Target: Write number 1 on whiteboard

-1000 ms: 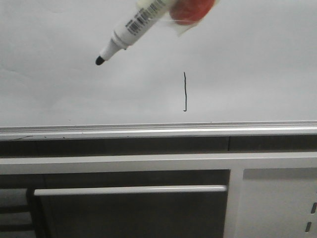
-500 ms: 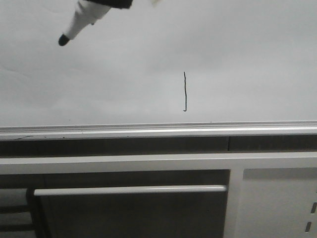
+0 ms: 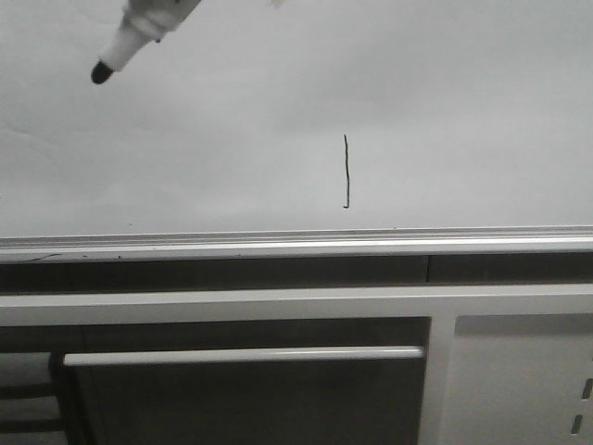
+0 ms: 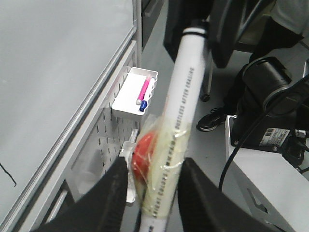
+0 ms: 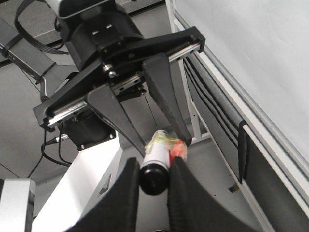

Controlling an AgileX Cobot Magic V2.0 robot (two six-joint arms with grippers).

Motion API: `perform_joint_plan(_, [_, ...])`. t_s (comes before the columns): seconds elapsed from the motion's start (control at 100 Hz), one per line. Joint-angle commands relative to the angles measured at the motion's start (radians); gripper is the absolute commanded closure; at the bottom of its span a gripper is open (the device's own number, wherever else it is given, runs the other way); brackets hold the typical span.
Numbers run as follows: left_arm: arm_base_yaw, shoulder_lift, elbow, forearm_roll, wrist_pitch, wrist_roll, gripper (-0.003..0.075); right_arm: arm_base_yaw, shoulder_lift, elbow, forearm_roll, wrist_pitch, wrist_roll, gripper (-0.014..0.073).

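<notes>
The whiteboard [image 3: 463, 93] fills the upper front view, and its silver rail [image 3: 296, 243] runs below. The number 1 [image 3: 346, 171] is a thin dark vertical stroke with a small hook at its foot. A white marker [image 3: 139, 28] enters from the top left, its black tip [image 3: 100, 71] off the board and well left of the stroke. In the left wrist view my left gripper [image 4: 152, 193] is still closing on the marker [image 4: 188, 87] at its taped red padding. In the right wrist view my right gripper [image 5: 153, 186] is shut on the marker's black rear end [image 5: 154, 178], facing the left gripper [image 5: 163, 145].
Below the rail stand grey cabinet panels with a bar handle [image 3: 241, 354]. A white tray [image 4: 120, 101] holding a pink and a blue pen hangs on a perforated panel [image 4: 111, 130]. Cables and a black arm base [image 4: 270, 92] lie beside the marker.
The marker has gone up and to the left, away from the stroke. Its barcode barrel and red padding have left the front view. The stroke is unchanged.
</notes>
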Motion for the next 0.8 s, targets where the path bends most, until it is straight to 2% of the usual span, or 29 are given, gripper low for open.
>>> perform_joint_plan(0.0, [-0.001, -0.008, -0.035, -0.07, -0.002, 0.012, 0.0521, 0.0, -0.002, -0.034, 0.051, 0.003, -0.005, 0.0636])
perform_joint_plan(0.1, [-0.001, -0.008, -0.035, -0.071, -0.002, 0.012, 0.0528, 0.0, -0.002, -0.034, 0.049, 0.005, -0.005, 0.0636])
perform_joint_plan(0.22, [-0.001, -0.006, -0.035, -0.071, -0.002, 0.012, 0.058, 0.0, -0.002, -0.034, 0.049, 0.005, -0.005, 0.0636])
perform_joint_plan(0.4, [-0.001, -0.006, -0.035, -0.071, -0.002, 0.012, 0.0739, 0.0, -0.002, -0.034, 0.049, 0.005, -0.003, 0.0636])
perform_joint_plan(0.7, [-0.001, -0.006, -0.035, -0.071, -0.006, 0.011, 0.0741, 0.0, -0.002, -0.034, 0.047, 0.018, 0.007, 0.0633])
perform_joint_plan(0.79, [-0.001, -0.006, -0.035, -0.071, -0.006, 0.007, 0.0741, 0.0, -0.002, -0.034, 0.032, 0.018, 0.022, 0.0582])
